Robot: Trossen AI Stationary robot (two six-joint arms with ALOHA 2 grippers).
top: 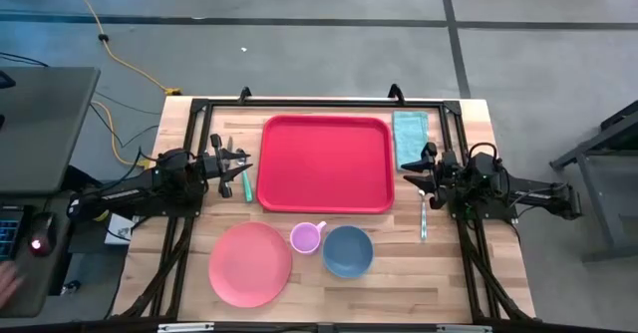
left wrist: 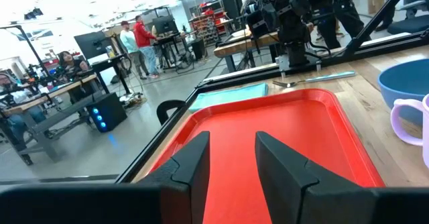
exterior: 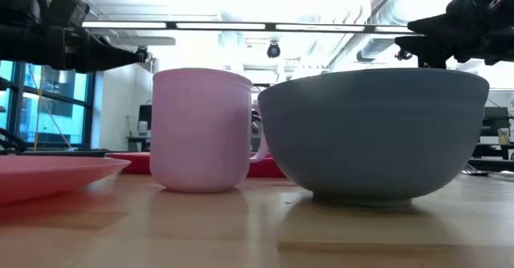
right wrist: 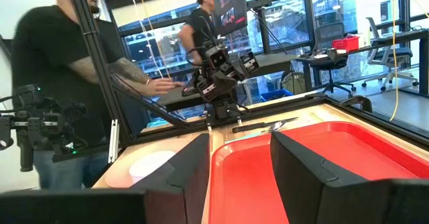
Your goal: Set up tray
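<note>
Both pincers (top: 242, 164) (top: 411, 168) parted, empty, flanking tray (top: 325, 164); low view mostly hides tray.

A round pink plastic plate (top: 250, 264) lies at the near edge of the wooden table (top: 439, 278); a small pink cup with a handle (top: 306, 237) sits just beside it, and a round blue-grey bowl (top: 347, 251) stands next to the cup. A folded teal cloth (top: 410, 133) lies at the far right; a metal fork (top: 424, 219) lies nearer on that side; a teal-handled utensil (top: 247, 184) lies at the left.
</note>
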